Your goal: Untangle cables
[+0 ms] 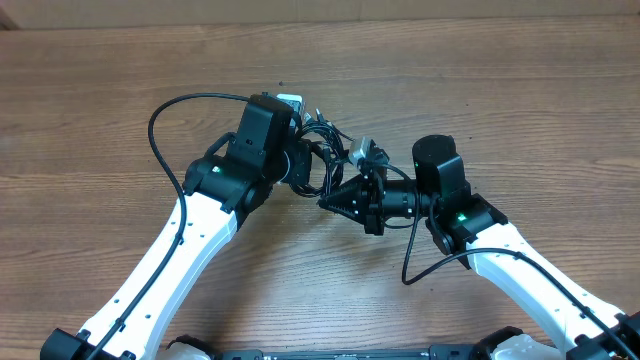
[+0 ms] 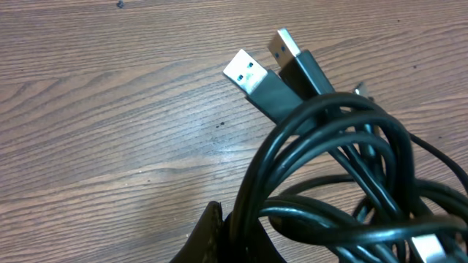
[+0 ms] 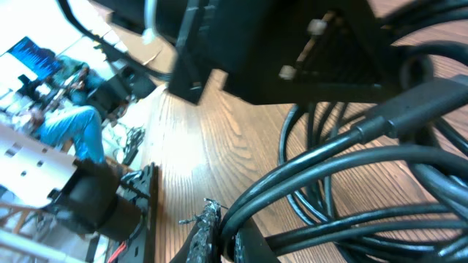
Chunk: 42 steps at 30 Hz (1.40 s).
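The cables (image 1: 322, 150) are a knotted bundle of thin black cords, held well above the wooden table between my two grippers. My left gripper (image 1: 300, 165) is shut on several strands at the bundle's left side. In the left wrist view the loops (image 2: 344, 183) fill the right half, with two silver USB plugs (image 2: 252, 73) sticking out above, and the left gripper (image 2: 241, 241) pinches cords at the bottom. My right gripper (image 1: 335, 198) is shut on strands at the bundle's lower right. In the right wrist view, its fingers (image 3: 227, 234) clamp two cords (image 3: 329, 168).
Silver-tipped plugs poke out at the bundle's top. The arms' own thicker black cords loop at the left (image 1: 160, 120) and right (image 1: 415, 265). The left arm's body (image 3: 292, 44) looms close in the right wrist view. The wooden table (image 1: 520, 90) stretches all round.
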{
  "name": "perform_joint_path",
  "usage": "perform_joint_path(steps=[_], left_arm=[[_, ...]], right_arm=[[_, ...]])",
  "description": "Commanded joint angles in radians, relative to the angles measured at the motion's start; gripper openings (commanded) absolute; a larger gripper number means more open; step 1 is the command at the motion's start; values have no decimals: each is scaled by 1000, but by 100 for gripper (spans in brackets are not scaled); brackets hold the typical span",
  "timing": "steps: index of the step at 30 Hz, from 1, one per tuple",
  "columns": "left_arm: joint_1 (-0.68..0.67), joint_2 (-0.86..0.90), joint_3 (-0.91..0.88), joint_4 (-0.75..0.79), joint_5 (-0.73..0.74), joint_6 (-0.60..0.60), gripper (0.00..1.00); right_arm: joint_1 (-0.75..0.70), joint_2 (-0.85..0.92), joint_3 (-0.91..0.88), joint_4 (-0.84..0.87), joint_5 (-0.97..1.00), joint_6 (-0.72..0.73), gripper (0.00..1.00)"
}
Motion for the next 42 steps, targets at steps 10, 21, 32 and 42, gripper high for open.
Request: perform_joint_path(steps=[10,21,32,42], left_arm=[[17,-8,18,64,-134,-272,4],[16,-8,18,57,-129,-365,4],[14,-8,18,55,-18,-368,4],[14,-8,17,-40,69,-77,4]], right_arm=[[14,-5,4,-44,-185,-66,11],[14,-5,4,-44,-184,-64,13],[14,-5,4,42,-185,-23,12],[14,-5,4,368,-185,154,11]])
